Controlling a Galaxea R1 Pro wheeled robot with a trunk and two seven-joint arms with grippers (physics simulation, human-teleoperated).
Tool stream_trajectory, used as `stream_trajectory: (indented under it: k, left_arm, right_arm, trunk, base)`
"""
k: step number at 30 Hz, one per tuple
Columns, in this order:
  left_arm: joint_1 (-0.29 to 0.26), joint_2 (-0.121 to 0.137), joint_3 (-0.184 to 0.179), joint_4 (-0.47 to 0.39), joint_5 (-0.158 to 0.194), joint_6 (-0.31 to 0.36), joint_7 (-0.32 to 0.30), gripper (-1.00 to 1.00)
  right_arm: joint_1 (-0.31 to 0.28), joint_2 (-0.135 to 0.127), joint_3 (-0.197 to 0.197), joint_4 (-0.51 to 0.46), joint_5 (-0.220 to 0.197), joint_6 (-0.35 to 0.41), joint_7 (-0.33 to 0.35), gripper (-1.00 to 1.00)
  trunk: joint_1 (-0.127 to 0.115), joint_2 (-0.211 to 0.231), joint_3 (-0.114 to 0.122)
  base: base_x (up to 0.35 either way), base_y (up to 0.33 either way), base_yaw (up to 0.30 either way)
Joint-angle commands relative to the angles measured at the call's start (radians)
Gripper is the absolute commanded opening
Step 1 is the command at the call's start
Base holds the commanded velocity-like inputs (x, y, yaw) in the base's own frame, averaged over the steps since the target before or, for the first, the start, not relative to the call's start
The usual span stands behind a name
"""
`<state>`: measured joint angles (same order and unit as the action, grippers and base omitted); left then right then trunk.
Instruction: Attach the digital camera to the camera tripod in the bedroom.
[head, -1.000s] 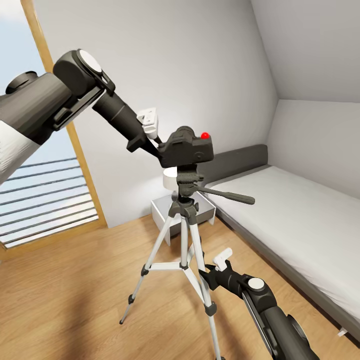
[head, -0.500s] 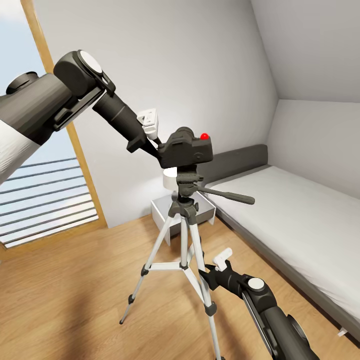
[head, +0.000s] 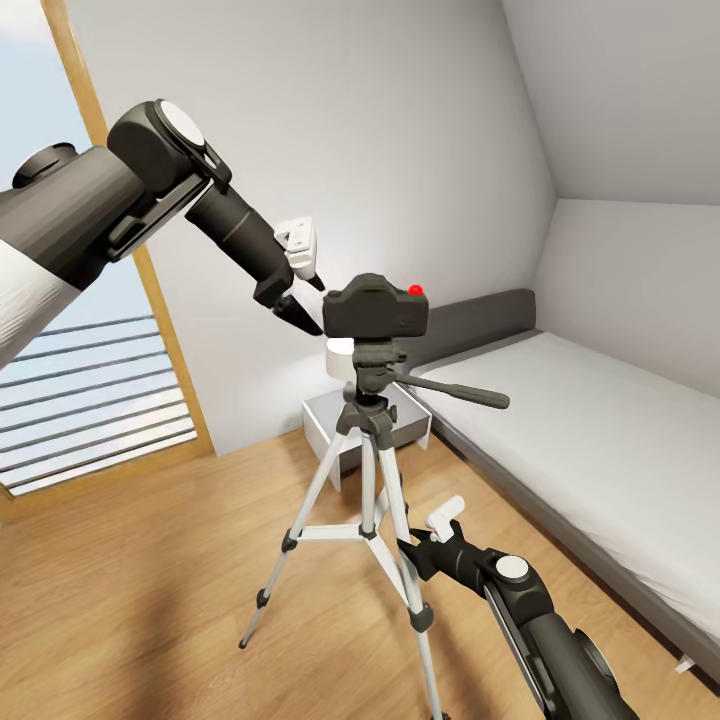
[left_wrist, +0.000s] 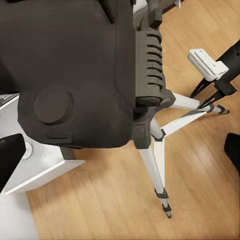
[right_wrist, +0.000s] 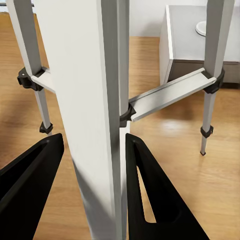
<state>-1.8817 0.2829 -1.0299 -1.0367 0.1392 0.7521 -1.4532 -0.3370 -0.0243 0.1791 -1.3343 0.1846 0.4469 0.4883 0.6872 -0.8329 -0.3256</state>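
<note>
The digital camera (head: 376, 308), black with a red button on top, sits level on the black head of the camera tripod (head: 372, 400). The pan handle sticks out toward the bed. My left gripper (head: 314, 306) is open just left of the camera, with a slim gap between its fingers and the body. In the left wrist view the digital camera (left_wrist: 75, 75) looms large above a tripod leg (left_wrist: 155, 165). Low down, my right gripper (head: 428, 537) is shut on a silver tripod leg (right_wrist: 95, 100), with one black finger (right_wrist: 30, 185) on each side.
A grey bed with a white mattress (head: 600, 440) runs along the right wall. A white nightstand (head: 325, 420) with a round white object stands behind the tripod. A tall wood-framed window (head: 90, 400) is at the left. Light wood floor (head: 150, 600) lies around the tripod's feet.
The camera has gone from tilted in my left gripper to level on the tripod head. My left gripper has let go of it and opened. The right arm has not moved.
</note>
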Motion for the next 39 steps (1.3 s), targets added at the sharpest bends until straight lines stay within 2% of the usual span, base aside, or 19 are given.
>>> stream_trajectory:
  k: [1, 18, 21, 23, 24, 29, 30, 34, 35, 39]
  left_arm:
    - [-0.002, 0.001, -0.004, 0.000, 0.007, 0.010, 0.001, 1.00]
    - [-0.003, 0.005, 0.001, -0.010, 0.002, 0.009, 0.002, 1.00]
    - [-0.002, 0.015, 0.009, -0.028, -0.003, 0.010, 0.004, 1.00]
    - [0.001, 0.037, 0.021, -0.043, -0.005, 0.011, 0.009, 1.00]
    - [0.001, 0.037, 0.021, -0.043, -0.005, 0.011, 0.009, 1.00]
    - [0.030, 0.127, 0.077, -0.063, -0.003, 0.014, 0.039, 1.00]
    - [0.030, 0.127, 0.077, -0.063, -0.003, 0.014, 0.039, 1.00]
    - [0.091, 0.216, 0.135, -0.070, -0.001, 0.032, 0.052, 1.00]
    - [0.091, 0.216, 0.135, -0.070, -0.001, 0.032, 0.052, 1.00]
    - [0.170, 0.298, 0.217, -0.073, -0.001, 0.049, 0.058, 1.00]
  right_arm:
    - [0.000, 0.000, 0.000, 0.007, 0.030, -0.003, 0.004, -1.00]
    - [0.000, 0.000, 0.000, 0.007, 0.029, -0.002, 0.005, -1.00]
    - [0.000, -0.001, 0.000, 0.007, 0.029, -0.002, 0.005, -1.00]
    - [0.000, -0.001, 0.000, 0.007, 0.029, -0.002, 0.005, -1.00]
    - [0.000, -0.001, 0.000, 0.007, 0.029, -0.002, 0.005, -1.00]
    - [0.000, -0.002, 0.000, 0.007, 0.029, -0.003, 0.006, -1.00]
    - [0.000, -0.002, 0.000, 0.007, 0.029, -0.003, 0.006, -1.00]
    - [0.000, -0.002, 0.000, 0.007, 0.028, -0.003, 0.006, -1.00]
    - [0.000, -0.002, 0.000, 0.007, 0.028, -0.003, 0.006, -1.00]
    - [0.000, -0.002, -0.001, 0.007, 0.029, -0.004, 0.005, -1.00]
  trunk:
    - [0.000, -0.001, -0.002]
    - [0.000, -0.001, -0.002]
    - [0.000, -0.001, -0.002]
    - [0.000, -0.001, -0.002]
    - [0.000, -0.001, -0.002]
    - [0.000, -0.001, -0.002]
    - [0.000, -0.001, -0.002]
    - [0.000, -0.001, -0.002]
    - [0.000, -0.001, -0.002]
    - [0.000, -0.001, -0.002]
  base:
    - [0.000, 0.000, 0.000]
    - [0.000, 0.000, 0.000]
    - [0.000, 0.000, 0.000]
    - [0.000, 0.000, 0.000]
    - [0.000, 0.000, 0.000]
    - [0.000, 0.000, 0.000]
    - [0.000, 0.000, 0.000]
    - [0.000, 0.000, 0.000]
    - [0.000, 0.000, 0.000]
    - [0.000, 0.000, 0.000]
